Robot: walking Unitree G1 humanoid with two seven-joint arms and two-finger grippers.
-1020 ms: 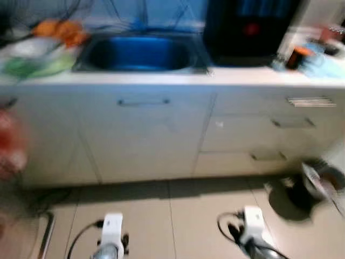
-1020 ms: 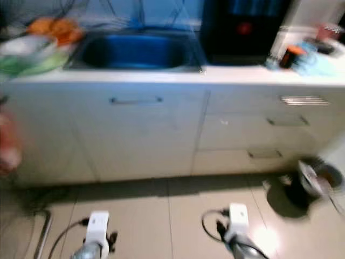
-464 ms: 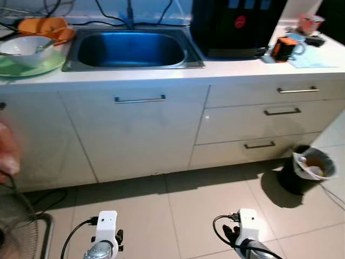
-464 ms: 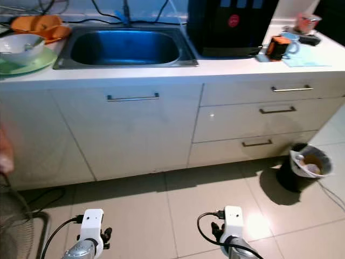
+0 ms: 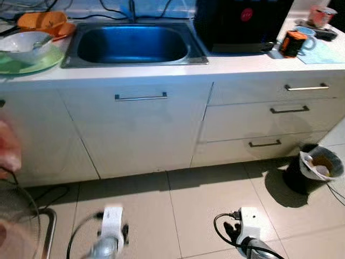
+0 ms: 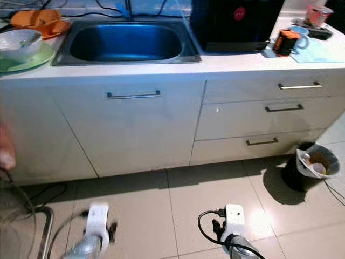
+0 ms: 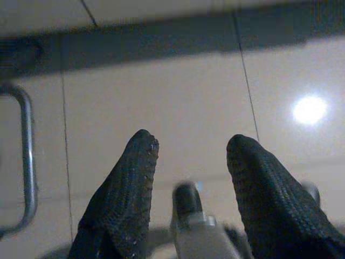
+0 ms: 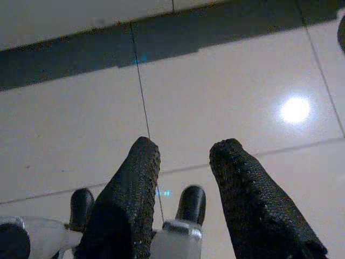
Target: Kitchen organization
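Observation:
I face a white kitchen counter with a steel sink (image 5: 132, 44). Left of the sink, a white bowl (image 5: 24, 42) sits on a green plate (image 5: 40, 62), with an orange dish (image 5: 46, 20) behind it. Right of the sink stand a black appliance (image 5: 242, 24) and an orange-and-black object in front of a light blue mug. Both arms hang low over the tiled floor, the left arm (image 5: 110, 232) blurred and the right arm (image 5: 249, 226) sharp. The left gripper (image 7: 191, 148) and the right gripper (image 8: 186, 151) are both open, with only floor tile between their fingers.
A cabinet door with a bar handle (image 5: 140, 97) is below the sink, and three drawers (image 5: 288, 110) are to its right. A black bin (image 5: 317, 168) with a liner stands on the floor at right. A fan's metal frame (image 5: 46, 232) and a blurred hand (image 5: 8, 148) are at the left edge.
The blur of one second ago has cleared and the view has shifted slightly against the counter. The left arm is now blurred and sits slightly further right.

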